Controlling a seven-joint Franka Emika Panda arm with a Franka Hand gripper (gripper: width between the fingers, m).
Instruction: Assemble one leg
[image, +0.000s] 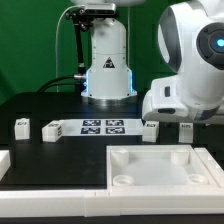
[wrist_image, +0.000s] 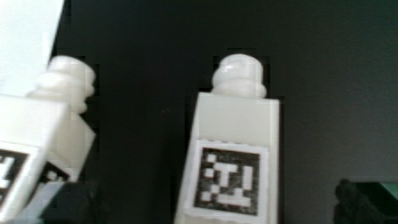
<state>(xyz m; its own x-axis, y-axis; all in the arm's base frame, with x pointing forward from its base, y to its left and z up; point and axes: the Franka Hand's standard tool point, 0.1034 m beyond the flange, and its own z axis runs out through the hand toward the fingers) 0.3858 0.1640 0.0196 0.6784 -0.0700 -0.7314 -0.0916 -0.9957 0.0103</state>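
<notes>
Hiding the jaws, the arm (image: 185, 75) looms over a leg (image: 150, 130) at the exterior view's right; only the wrist view shows them apart, flanking a tagged leg (wrist_image: 235, 150), fingertips (wrist_image: 366, 200) cropped.

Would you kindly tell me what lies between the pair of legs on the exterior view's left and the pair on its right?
Only the marker board lies there, between the left-side legs and the right-side legs; the exterior view shows it.

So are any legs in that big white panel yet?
None yet. The panel shows empty corner holes, and the legs sit apart from it on the black table.
</notes>
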